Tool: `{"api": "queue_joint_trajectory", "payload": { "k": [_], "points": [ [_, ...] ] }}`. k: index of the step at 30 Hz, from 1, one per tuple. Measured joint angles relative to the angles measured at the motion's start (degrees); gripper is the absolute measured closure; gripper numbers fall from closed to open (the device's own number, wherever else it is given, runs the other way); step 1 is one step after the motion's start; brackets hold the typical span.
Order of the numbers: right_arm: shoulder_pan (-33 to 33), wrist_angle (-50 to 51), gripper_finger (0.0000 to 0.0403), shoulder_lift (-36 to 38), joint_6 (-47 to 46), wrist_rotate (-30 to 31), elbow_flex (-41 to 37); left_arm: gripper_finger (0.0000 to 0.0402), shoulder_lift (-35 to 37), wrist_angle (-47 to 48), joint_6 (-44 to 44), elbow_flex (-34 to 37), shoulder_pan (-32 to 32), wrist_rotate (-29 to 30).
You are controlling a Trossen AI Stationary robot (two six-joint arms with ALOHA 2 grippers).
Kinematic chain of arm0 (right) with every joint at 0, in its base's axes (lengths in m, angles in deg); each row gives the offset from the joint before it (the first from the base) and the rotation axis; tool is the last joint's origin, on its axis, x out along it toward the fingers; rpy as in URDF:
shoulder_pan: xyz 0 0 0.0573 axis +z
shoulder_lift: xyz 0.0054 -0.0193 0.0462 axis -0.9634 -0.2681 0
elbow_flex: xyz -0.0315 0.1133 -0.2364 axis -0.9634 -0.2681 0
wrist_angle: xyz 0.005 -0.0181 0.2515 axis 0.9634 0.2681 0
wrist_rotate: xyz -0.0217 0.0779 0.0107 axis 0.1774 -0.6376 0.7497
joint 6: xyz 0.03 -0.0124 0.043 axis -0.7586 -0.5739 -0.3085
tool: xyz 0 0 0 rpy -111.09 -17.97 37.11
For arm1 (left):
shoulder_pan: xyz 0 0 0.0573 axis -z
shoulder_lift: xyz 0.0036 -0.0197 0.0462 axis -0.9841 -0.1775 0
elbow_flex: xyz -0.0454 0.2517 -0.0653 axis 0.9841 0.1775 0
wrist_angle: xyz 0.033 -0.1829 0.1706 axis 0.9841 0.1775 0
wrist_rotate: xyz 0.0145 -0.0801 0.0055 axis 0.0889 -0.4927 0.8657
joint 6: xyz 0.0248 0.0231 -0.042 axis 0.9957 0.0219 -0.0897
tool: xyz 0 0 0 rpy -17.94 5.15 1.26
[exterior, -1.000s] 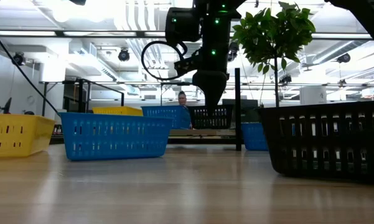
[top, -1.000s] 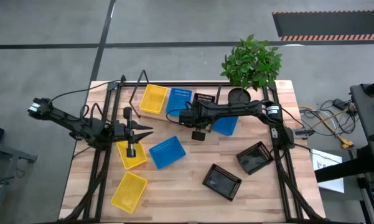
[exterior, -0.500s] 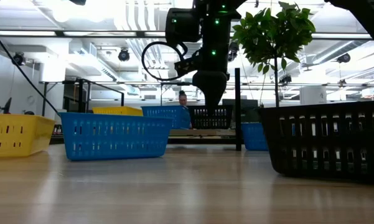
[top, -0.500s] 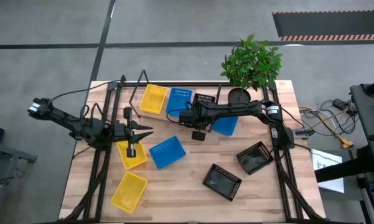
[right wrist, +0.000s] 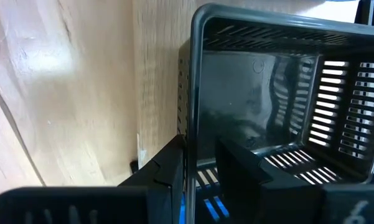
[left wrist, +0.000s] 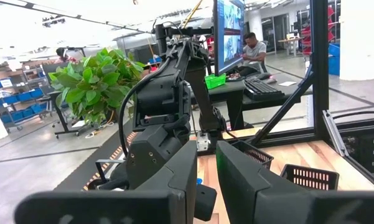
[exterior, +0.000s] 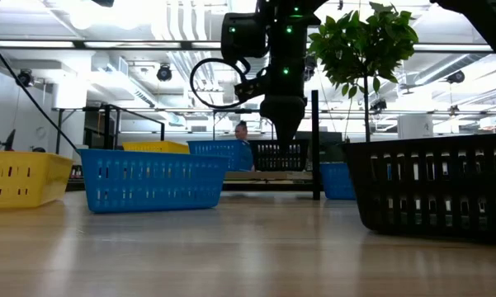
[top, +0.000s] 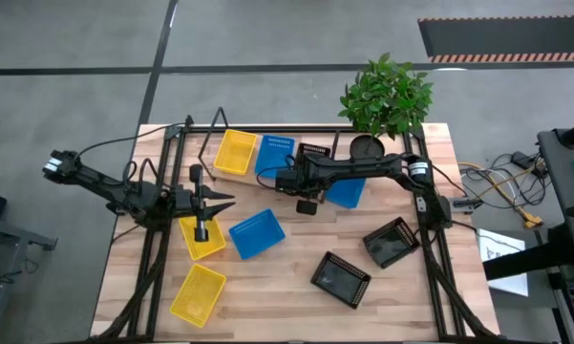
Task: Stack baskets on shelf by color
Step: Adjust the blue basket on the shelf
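Right gripper (right wrist: pixel 202 168) fingers straddle black basket (right wrist: pixel 280 93) wall; overhead hides this

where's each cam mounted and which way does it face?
High: overhead, straight down on table; both arms, shelf.
Low: tabletop height, level across; right arm above black basket.
Left wrist: looks across table at right arm, plant; own fingers.
Right wrist: looks down into black basket; fingers astride its wall.
Shared: that basket, high, low and right wrist.
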Motion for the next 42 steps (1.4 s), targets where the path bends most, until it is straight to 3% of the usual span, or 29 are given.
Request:
{"api": "queue_joint_trajectory", "payload": {
  "k": [12,28,37,42],
  "points": [
    [0.0,0.3,0.0326,0.4,0.3,0.4,0.0,0.0356,0.0,0.0,0.0,0.0,0.0,0.0],
    [3.8,0.1,0.0333,8.8,-2.5,-0.2,0.1,0.0356,-0.4,0.1,-0.5,0.0,0.0,0.0],
    [13.8,-3.6,0.0368,15.0,-2.8,-0.2,-1.8,0.0356,-5.3,-1.0,-0.5,0.0,0.0,0.1],
    [20.7,-7.8,0.0392,19.3,-4.0,-0.2,-5.2,0.0356,-9.7,-6.7,-0.4,-0.1,-0.1,0.5]
  ]
}}
